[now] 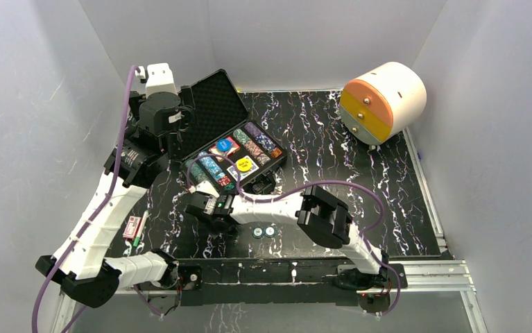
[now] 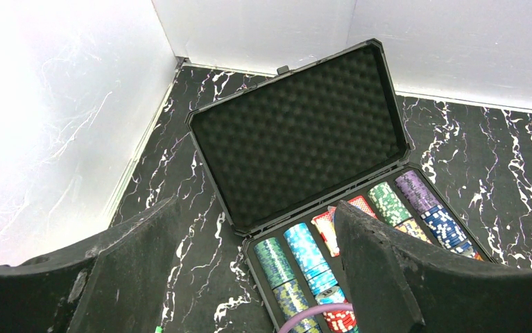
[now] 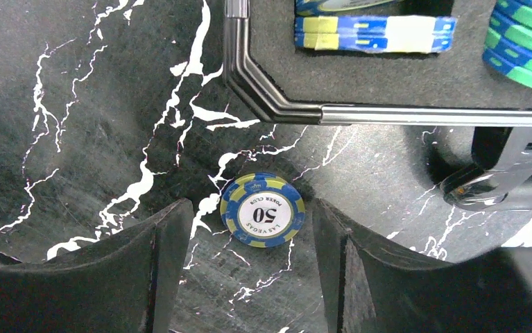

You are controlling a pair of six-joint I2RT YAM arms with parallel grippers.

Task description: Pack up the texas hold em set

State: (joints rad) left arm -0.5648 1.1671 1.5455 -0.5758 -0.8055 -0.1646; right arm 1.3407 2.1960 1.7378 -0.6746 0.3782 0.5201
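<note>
- Between the jaws of the right pincer [image 3: 252, 208]: one blue-and-yellow chip [image 3: 263, 211] marked 50, flat on the counter [image 3: 75, 139], outside the case [image 3: 277, 111]. Jaws released, a gap on either side of the chip, nothing grasped.
- Just ahead of that pincer: near corner of the case, foam tray showing, chip stacks [image 3: 374, 33] seated in their slots.
- Under the left pincer [image 2: 256, 208]: lid [image 2: 297, 132] standing open, egg-crate foam bare; rows of chips in the tray off its right finger. Jaws wide, empty, clear of the lid.
- Done, by the look of it: most chips slotted; yellow button [image 1: 243, 164] and blue button [image 1: 225, 146] lying in the tray's middle.
- Left to do, as judged: the chip at the right pincer, two more loose chips [image 1: 256, 232] behind that pincer beside its forearm, then lid down and latched.
- Well behind the left pincer, beside that arm's forearm: small red-and-white item [image 1: 133, 227], too small to name; possibly part of the set.
- In the way: purple cable [image 2: 311, 320] looping across the tray's near end, likely to foul the lid on closing; case handle [image 3: 505, 184] just right of the right pincer, tight for a sideways move; case wall to be cleared when lifting a chip in.
- Well apart from both pincers, far right corner: white cylinder [image 1: 401, 87] with orange-yellow drawers, no part of the job.
</note>
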